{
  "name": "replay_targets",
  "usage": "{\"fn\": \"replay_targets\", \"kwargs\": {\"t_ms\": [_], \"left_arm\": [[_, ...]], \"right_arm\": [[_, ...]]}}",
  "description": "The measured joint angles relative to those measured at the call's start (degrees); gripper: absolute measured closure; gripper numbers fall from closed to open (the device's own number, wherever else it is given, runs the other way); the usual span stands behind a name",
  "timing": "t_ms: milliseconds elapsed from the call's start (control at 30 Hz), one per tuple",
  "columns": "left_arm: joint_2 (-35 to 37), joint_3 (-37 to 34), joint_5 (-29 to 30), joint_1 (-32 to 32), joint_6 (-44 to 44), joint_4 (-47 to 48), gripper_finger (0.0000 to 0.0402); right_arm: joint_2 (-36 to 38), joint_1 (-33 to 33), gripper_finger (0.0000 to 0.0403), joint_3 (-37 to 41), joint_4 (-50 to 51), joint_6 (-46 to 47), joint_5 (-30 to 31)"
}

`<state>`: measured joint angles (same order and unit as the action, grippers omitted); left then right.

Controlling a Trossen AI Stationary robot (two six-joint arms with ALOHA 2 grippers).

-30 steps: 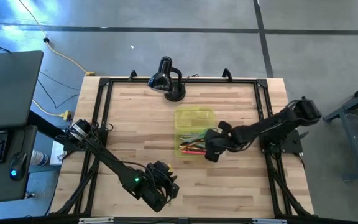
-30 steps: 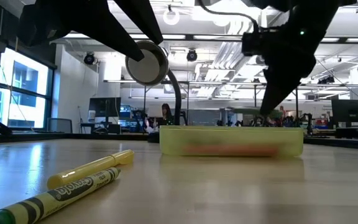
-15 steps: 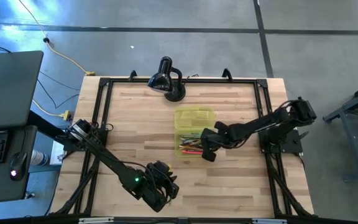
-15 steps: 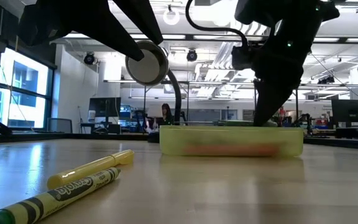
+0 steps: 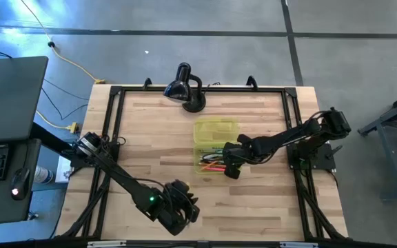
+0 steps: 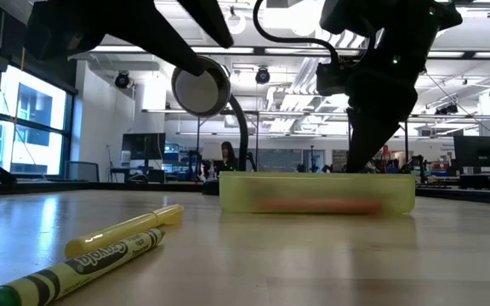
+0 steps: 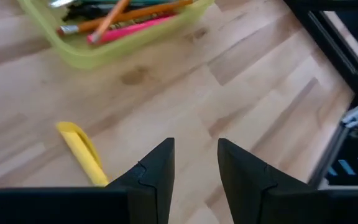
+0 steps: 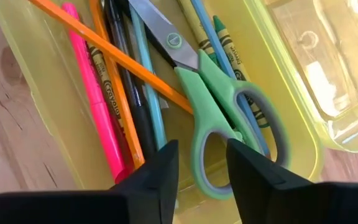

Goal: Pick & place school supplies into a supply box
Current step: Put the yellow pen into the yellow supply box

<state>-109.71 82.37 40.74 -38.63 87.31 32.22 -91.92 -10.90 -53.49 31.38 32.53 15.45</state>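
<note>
box: yellow-green see-through plastic case (image 5: 212,156) at mid table, lid (image 5: 216,131) flipped open flat on the far side toward the lamp; in the low view it's a low yellow-green tub (image 6: 316,193) sitting on the wood

box contents: green-handled scissors (image 8: 219,106), pink marker (image 8: 96,102), orange pencil (image 8: 110,53), orange crayon (image 8: 112,93), black pen (image 8: 131,93), light blue pen (image 8: 146,87), green crayons (image 8: 225,37) beside the scissors, most lying lengthwise in the tray, scissors on top of the orange pencil

right claw: right gripper (image 8: 199,171) just over the near end of the box tray, right above the scissors handle; fingers apart by a narrow gap, nothing between them; high view shows it (image 5: 230,165) at the tray's right end, arm reaching in from the right edge

left claw: left gripper (image 7: 194,168) well above bare wood at the near edge of the table (image 5: 143,138), well apart from the box; fingers parted with a narrow gap, holding nothing; in the high view it sits at (image 5: 178,207)

still outside box: yellow marker (image 7: 82,152) on the wood just beside the left gripper's finger, between it and the box; low view shows it (image 6: 124,231) with a green crayon (image 6: 71,270) lying close in front, both flat on the table, near the camera

lamp: black desk lamp (image 5: 185,88) at the far edge of the table, behind the lid

other: desk with keyboard and mouse (image 5: 5,138) off the left side of the table
</note>
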Motion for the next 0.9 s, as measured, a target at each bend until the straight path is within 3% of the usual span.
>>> {"fn": "replay_targets", "kwargs": {"t_ms": [333,667,900], "left_arm": [[-0.07,0.0,-13.11,-0.04,4.14,-1.68,0.0246],[-3.8,-0.02,-17.93,-1.01,14.09,3.2,0.0246],[-5.74,-0.01,-14.12,-1.16,16.21,5.34,0.0246]], "right_arm": [[0.5,-0.08,0.0284,-0.01,-1.79,0.0,-2.37],[3.81,-0.84,0.0284,-0.03,-3.44,-2.19,-4.43],[5.4,-2.45,0.0284,-0.03,-4.71,-3.02,-4.51]]}}
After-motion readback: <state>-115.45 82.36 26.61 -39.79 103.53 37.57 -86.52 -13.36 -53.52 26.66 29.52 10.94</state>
